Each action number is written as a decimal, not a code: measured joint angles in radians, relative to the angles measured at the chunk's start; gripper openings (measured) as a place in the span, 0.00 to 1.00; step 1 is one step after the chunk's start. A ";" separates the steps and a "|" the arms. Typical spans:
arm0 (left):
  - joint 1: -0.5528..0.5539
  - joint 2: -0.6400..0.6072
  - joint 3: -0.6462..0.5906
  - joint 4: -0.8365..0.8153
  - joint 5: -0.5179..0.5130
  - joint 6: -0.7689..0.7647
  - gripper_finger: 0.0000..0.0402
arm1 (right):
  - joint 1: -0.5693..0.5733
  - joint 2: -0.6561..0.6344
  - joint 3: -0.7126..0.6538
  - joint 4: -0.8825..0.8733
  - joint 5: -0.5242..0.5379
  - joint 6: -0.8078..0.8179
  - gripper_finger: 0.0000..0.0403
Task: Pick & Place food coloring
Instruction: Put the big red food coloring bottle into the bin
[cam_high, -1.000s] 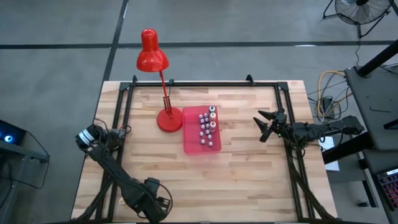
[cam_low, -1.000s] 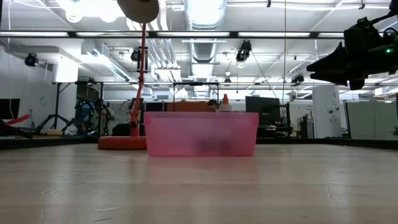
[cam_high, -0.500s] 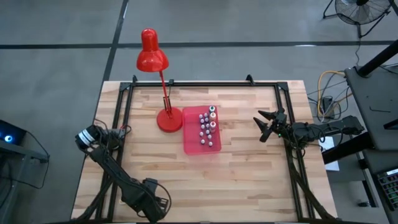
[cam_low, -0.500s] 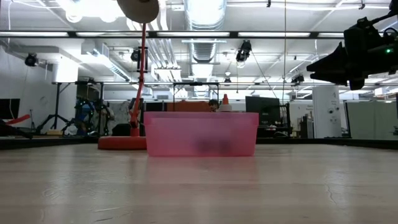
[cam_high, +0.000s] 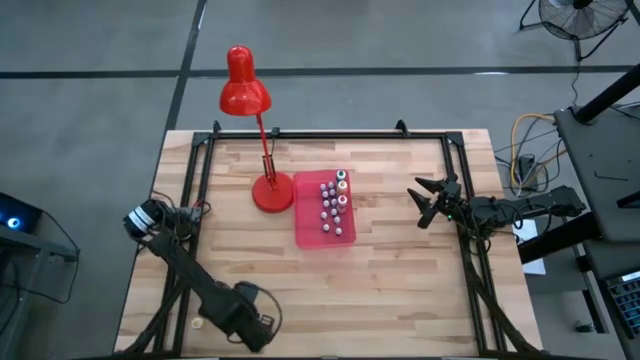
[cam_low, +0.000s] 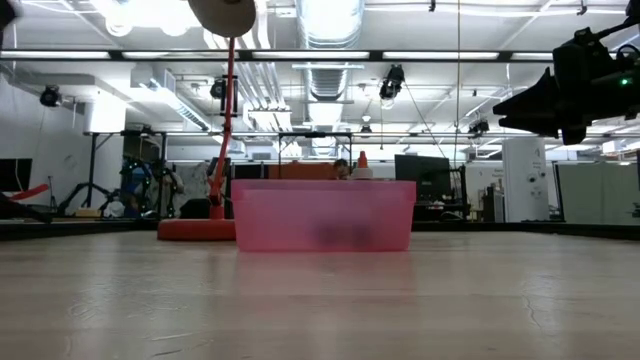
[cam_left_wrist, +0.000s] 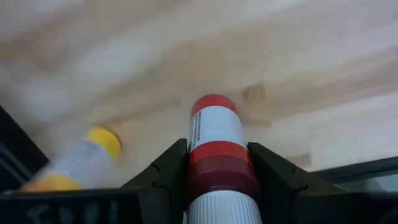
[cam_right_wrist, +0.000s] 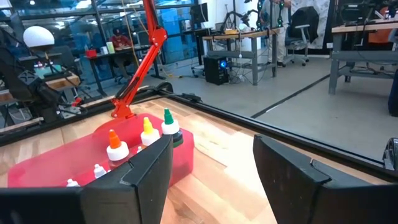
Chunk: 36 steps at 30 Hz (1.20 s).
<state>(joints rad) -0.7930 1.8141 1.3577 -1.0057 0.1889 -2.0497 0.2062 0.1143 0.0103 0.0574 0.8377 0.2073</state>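
My left gripper (cam_high: 247, 320) is at the table's near left corner, pointing down, shut on a small food coloring bottle (cam_left_wrist: 214, 146) that has a red body, a white label and a white ribbed cap. A yellow food coloring bottle (cam_left_wrist: 81, 162) stands upright on the wood beside it. Several more bottles (cam_high: 334, 200) stand upright in the pink-red tray (cam_high: 310, 230) at mid table; their tips (cam_right_wrist: 144, 130) also show in the right wrist view. My right gripper (cam_high: 427, 203) hangs open above the table's right side, nothing between its fingers. My left gripper pinches the red bottle between its two fingers, on the two sides of the dark red band (cam_left_wrist: 217, 168) just below the white cap. The fingers come from above and lie along the bottle, whose red bottom end (cam_left_wrist: 212, 104) points at the table. Whether that end rests on the wood, I cannot tell.
A red desk lamp stands with its round base (cam_high: 271, 193) touching the tray's left side, its head (cam_high: 243, 88) leaning past the far edge. A black frame rail (cam_high: 330, 134) runs round the tabletop. Bare wood lies between the tray and the near edge.
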 joint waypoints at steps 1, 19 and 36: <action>0.018 0.000 0.014 -0.030 -0.005 0.035 0.29 | 0.000 0.000 0.000 0.000 0.000 -0.001 0.53; 0.469 -0.004 0.413 -0.367 -0.203 1.033 0.29 | 0.000 0.000 0.000 0.000 0.000 -0.001 0.53; 0.746 0.043 0.464 -0.425 -0.227 1.688 0.28 | 0.000 0.000 0.000 0.000 0.000 0.000 0.53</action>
<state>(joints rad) -0.0470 1.8572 1.8216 -1.4304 -0.0381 -0.3621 0.2065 0.1143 0.0101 0.0574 0.8376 0.2071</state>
